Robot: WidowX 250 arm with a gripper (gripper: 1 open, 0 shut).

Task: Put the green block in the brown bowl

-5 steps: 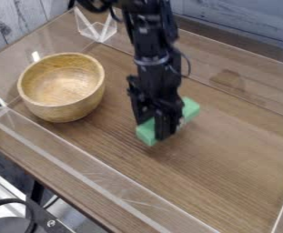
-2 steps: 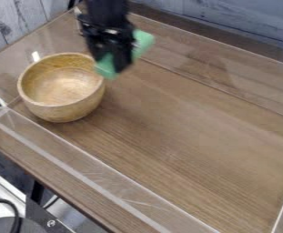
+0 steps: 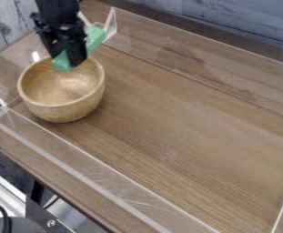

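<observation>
end effector (image 3: 73,56) grips the green block (image 3: 80,47) between its fingertips

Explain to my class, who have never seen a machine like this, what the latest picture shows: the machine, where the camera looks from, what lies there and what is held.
The machine is a single robot arm. You see its dark lower end reaching in from the top left, with fingers at its tip. One camera took the picture, looking down at a wooden table from above. Near the table's left side sits a round, light brown bowl. The fingers are closed on a green block, which they hold up over the bowl's far part. The block has not been let go.
</observation>
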